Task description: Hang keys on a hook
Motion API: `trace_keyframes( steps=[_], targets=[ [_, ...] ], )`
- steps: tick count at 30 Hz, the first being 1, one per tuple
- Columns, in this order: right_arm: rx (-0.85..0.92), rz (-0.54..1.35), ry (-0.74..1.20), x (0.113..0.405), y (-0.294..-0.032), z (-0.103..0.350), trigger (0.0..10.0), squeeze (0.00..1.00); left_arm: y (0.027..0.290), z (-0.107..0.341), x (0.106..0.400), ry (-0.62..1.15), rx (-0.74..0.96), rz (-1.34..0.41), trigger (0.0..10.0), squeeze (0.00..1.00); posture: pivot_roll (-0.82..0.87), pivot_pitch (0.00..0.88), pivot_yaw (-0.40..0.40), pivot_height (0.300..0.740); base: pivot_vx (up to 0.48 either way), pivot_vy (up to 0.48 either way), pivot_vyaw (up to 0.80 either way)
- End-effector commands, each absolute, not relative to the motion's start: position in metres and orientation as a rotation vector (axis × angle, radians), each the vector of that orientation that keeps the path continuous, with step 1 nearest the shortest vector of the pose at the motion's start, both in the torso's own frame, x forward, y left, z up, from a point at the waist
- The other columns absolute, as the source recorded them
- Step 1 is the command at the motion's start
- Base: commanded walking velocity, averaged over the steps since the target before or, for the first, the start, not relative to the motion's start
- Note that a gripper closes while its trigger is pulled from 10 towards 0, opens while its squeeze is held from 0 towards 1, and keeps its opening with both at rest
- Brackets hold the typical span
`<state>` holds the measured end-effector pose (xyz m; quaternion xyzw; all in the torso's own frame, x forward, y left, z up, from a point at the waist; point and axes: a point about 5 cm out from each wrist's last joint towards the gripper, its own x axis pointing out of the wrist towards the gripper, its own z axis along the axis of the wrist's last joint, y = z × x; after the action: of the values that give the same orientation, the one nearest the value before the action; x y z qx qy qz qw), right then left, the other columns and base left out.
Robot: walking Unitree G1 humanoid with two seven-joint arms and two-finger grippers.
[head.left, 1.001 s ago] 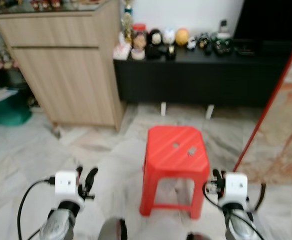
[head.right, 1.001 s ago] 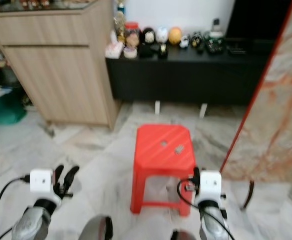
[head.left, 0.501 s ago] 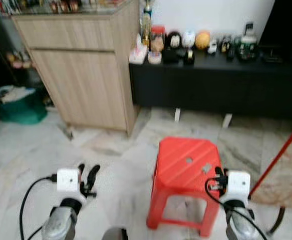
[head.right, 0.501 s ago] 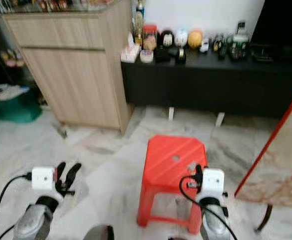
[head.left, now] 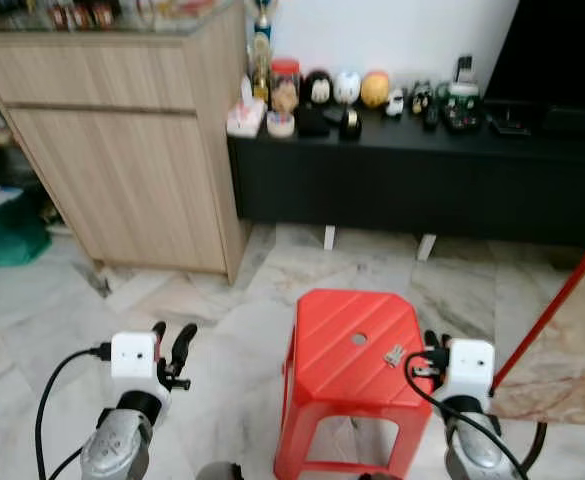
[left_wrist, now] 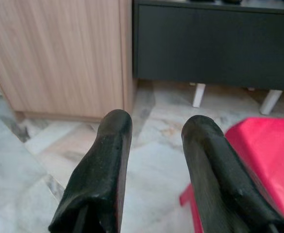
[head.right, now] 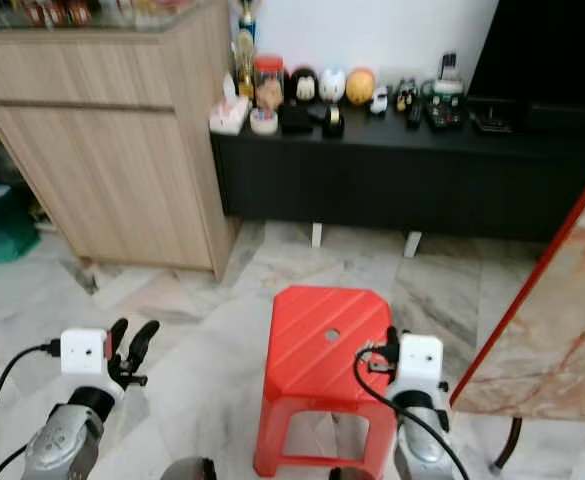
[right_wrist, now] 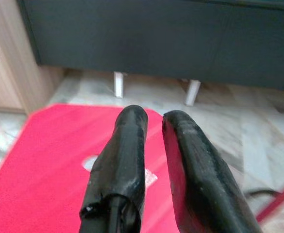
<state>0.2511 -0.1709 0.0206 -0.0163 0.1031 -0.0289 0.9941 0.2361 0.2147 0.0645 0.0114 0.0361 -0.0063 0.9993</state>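
Both grippers, left [head.left: 175,345] and right [right_wrist: 154,145], hover slightly parted and empty near the red stool [head.left: 352,350] holding the keys [head.left: 394,354].

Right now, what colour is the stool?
Red; the stool shows best in the left eye view.

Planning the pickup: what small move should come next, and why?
Probably lower the right end effector onto the small metal keys, which lie on the red plastic stool beside its centre hole. Its fingers are slightly apart, hold nothing, and hover above and to the right of them.
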Motion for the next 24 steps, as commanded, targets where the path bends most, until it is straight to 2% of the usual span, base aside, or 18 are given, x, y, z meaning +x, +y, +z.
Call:
trace_keyframes(
  steps=[1,8,24],
  targets=[
    [-0.043,-0.082,0.217,0.2508,-0.1813,0.0203,10.0,0.00,0.2093,0.0643,0.2376,0.076,0.008,-0.026,10.0,0.00,0.02,0.000,-0.011,0.632,0.240,0.000,0.00],
    [-0.036,-0.072,0.217,0.2507,-0.1801,0.0203,10.0,0.00,0.2088,0.0652,0.2382,0.074,0.008,-0.028,10.0,0.00,0.02,0.000,-0.011,0.632,0.103,0.000,0.75],
    [-0.024,-0.074,0.219,0.2517,-0.1809,0.0195,10.0,0.00,0.2051,0.0668,0.2397,0.068,-0.002,-0.041,10.0,0.00,0.02,0.000,-0.010,0.632,0.015,0.000,0.00]
  ],
)
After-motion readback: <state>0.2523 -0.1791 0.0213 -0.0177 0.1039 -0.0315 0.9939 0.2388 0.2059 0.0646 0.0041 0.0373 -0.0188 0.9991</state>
